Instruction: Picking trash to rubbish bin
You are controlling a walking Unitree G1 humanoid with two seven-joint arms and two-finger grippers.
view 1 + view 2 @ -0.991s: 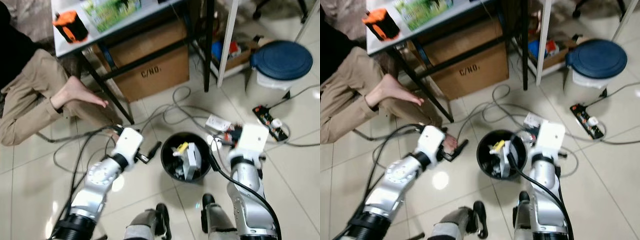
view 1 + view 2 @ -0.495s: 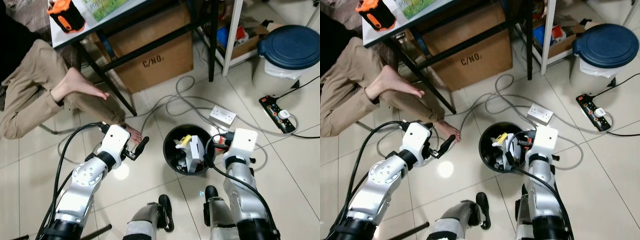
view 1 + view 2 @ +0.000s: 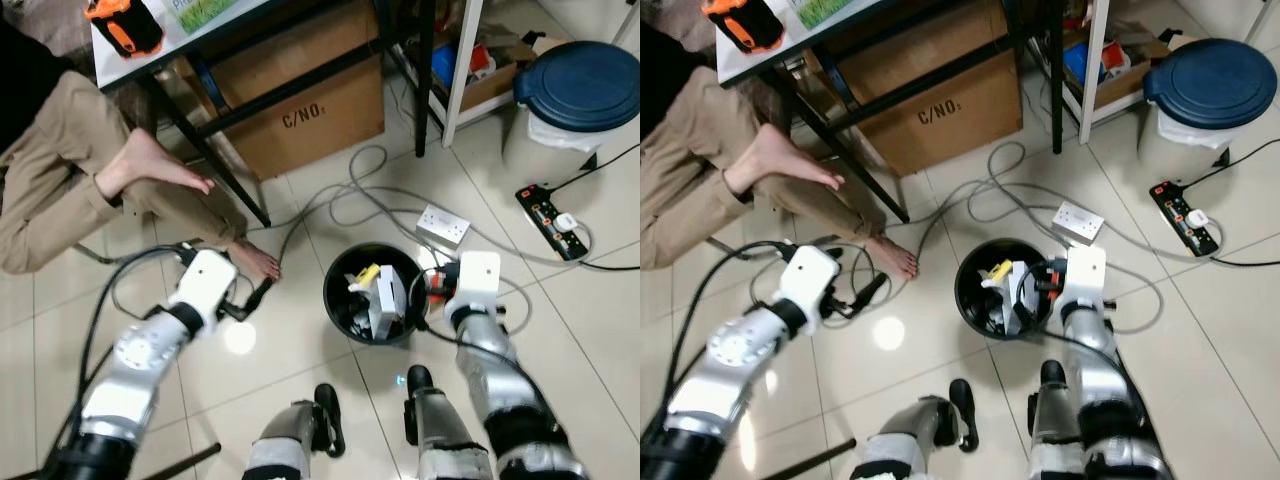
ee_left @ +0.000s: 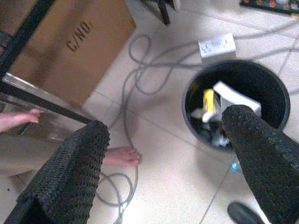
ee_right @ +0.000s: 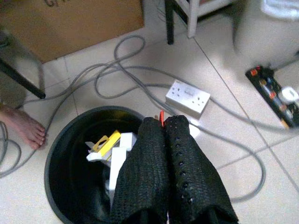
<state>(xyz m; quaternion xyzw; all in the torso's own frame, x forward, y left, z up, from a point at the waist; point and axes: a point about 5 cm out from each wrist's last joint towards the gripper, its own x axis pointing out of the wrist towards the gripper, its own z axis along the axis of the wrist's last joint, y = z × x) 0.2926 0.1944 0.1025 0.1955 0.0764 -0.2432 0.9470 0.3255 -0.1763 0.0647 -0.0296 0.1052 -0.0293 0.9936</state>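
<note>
A round black rubbish bin [image 3: 333, 305] stands on the tiled floor in front of my feet. It holds a white box [image 3: 386, 298] and a yellow piece [image 3: 365, 273] among other trash. My right gripper [image 3: 431, 287] hangs at the bin's right rim. The right wrist view shows that gripper [image 5: 162, 122] shut, its fingertips pinching a thin red scrap [image 5: 161, 115] over the rim. My left gripper [image 3: 260, 296] is to the left of the bin, near a person's bare foot [image 3: 256, 263]. In the left wrist view this gripper [image 4: 163, 126] is open and empty.
A person in tan trousers [image 3: 50, 205] sits at the left under a table with black legs [image 3: 215, 165]. Behind are a cardboard box [image 3: 300, 105] and a blue-lidded bin [image 3: 585, 85]. Grey cables [image 3: 350, 200], a white socket [image 3: 443, 225] and a power strip [image 3: 550, 213] lie on the floor.
My left gripper has drawn back leftward. The right gripper has moved down at the right rim. The camera shifted a little.
</note>
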